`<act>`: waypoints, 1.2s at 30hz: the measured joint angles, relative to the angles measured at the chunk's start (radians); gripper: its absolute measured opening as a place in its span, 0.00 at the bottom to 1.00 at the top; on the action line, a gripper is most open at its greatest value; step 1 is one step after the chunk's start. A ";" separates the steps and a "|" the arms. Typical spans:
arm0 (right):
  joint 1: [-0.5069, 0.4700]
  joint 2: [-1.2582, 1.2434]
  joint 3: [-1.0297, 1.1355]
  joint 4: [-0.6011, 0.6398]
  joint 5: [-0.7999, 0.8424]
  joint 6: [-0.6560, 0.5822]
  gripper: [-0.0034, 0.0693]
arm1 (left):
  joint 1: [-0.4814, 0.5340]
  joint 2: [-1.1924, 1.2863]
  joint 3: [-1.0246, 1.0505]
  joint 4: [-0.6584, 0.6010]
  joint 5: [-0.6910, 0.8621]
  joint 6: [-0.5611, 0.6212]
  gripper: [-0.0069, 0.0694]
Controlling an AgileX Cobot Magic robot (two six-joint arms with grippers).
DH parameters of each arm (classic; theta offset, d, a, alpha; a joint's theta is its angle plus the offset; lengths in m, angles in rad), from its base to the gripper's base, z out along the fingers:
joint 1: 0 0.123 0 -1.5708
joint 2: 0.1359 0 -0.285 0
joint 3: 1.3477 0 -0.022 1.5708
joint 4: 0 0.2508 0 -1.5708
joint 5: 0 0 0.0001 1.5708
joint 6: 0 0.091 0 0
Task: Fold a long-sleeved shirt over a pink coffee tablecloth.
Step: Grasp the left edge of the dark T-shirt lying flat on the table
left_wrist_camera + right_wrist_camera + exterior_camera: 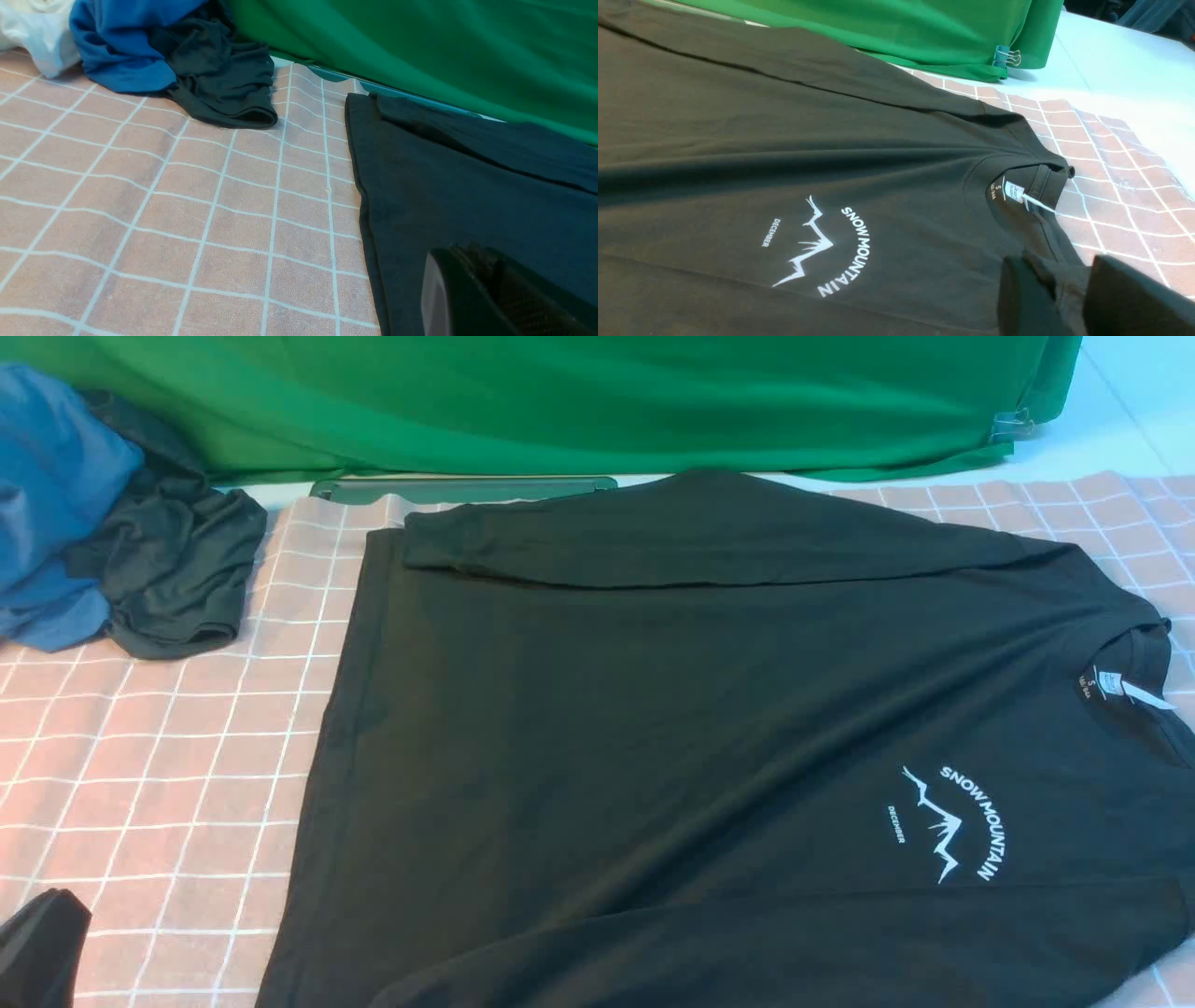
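The black shirt (pixel 653 728) is lying flat on the pink checked tablecloth (pixel 168 784), its collar to the right and its far sleeve folded across it. The right fingers (pixel 1134 303) are standing narrowly apart, hovering above the shirt near the collar. The left fingers (pixel 472 294) are sitting closed, holding nothing.

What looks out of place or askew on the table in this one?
A blue garment and a dark garment lie crumpled at the far left of the pink tablecloth. The long-sleeved shirt itself lies spread out; nothing else stands out.
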 joint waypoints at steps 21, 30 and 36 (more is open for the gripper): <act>0.000 0.000 0.000 0.000 0.000 0.000 0.37 | 0.000 0.000 0.000 0.015 -0.008 -0.001 0.13; 0.000 0.000 0.000 0.000 -0.001 0.000 0.37 | 0.000 0.000 0.000 -0.368 -0.213 -0.109 0.13; 0.000 0.000 0.000 0.100 -0.123 0.167 0.37 | 0.000 0.000 0.000 -0.444 -0.315 -0.185 0.13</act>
